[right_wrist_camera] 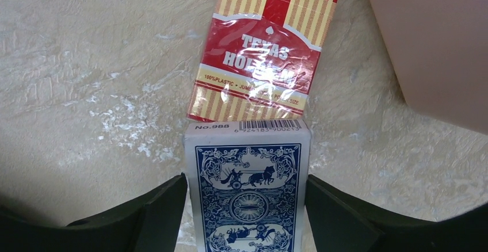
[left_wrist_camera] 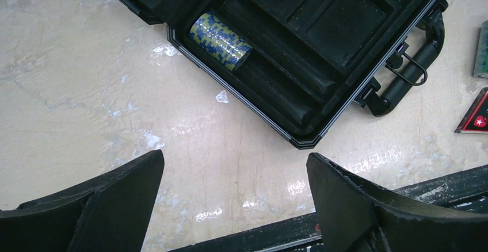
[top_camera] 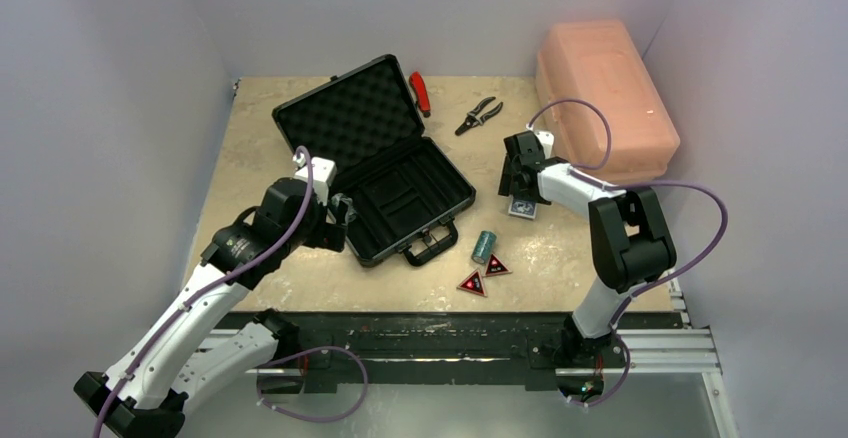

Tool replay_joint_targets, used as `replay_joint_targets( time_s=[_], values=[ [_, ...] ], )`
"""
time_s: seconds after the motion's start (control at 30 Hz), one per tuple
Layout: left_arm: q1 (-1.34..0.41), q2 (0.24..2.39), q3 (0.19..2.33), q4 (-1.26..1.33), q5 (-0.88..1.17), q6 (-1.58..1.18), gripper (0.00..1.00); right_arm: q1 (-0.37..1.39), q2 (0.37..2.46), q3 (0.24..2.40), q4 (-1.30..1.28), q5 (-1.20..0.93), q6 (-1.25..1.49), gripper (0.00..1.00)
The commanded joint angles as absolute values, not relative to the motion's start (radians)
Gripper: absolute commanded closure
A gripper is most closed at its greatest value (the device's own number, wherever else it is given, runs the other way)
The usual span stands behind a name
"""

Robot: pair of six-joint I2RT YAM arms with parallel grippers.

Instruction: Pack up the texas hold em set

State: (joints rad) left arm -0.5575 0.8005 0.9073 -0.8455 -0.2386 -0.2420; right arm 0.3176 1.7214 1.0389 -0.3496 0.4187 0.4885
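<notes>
- Right end effector point(right_wrist_camera: 246, 177): fingers just outside both long edges of the blue card deck point(right_wrist_camera: 247, 206), closing on it at its sides.
- Blue card deck: face with chariot pattern upward, resting on the tabletop point(top_camera: 560, 258), right of the briefcase point(top_camera: 400, 188).
- Red card deck point(right_wrist_camera: 259, 62): flat on the tabletop, its near end touching the blue deck's far end, slightly tilted; pink plastic box point(right_wrist_camera: 431, 45) just beside it on the right.
- Left end effector point(left_wrist_camera: 235, 157): fingers wide apart, holding nothing, above bare tabletop near the briefcase's near-left corner.
- Briefcase: open, foam-lined lid point(top_camera: 350, 108) propped back, handle point(left_wrist_camera: 411, 73) on the near side.
- Chip roll point(left_wrist_camera: 221, 41), blue and yellow-green: lying in the long slot along the briefcase's left edge, at the hinge end.
- Teal chip roll point(top_camera: 484, 246): on the tabletop, right of the handle.
- Two red-black triangles point(top_camera: 472, 283) point(top_camera: 496, 265): flat, touching each other, just in front of the teal roll.
- Pliers point(top_camera: 480, 116) and red-handled tool point(top_camera: 420, 91): at the back, behind the briefcase.
</notes>
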Motion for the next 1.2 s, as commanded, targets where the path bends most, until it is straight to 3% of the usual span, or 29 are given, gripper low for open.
replay_joint_targets(
  time_s=[0.0,0.3,0.9,1.17],
  values=[
    [-0.554,0.801,0.939,-0.81,-0.232,-0.222,0.06,0.314,1.71,1.051,-0.342,0.415,0.491,0.25],
    [-0.553,0.8,0.939,-0.809,-0.229,-0.221,0.07,0.314,1.7,1.05,-0.35,0.403,0.492,0.4],
    [-0.554,0.781,0.942,-0.81,-0.221,-0.219,0.09,0.314,1.514,1.232,-0.475,0.255,0.565,0.41],
    [-0.555,0.767,0.942,-0.81,-0.215,-0.219,0.09,0.319,1.444,1.257,-0.422,0.093,0.717,0.45]
  ],
)
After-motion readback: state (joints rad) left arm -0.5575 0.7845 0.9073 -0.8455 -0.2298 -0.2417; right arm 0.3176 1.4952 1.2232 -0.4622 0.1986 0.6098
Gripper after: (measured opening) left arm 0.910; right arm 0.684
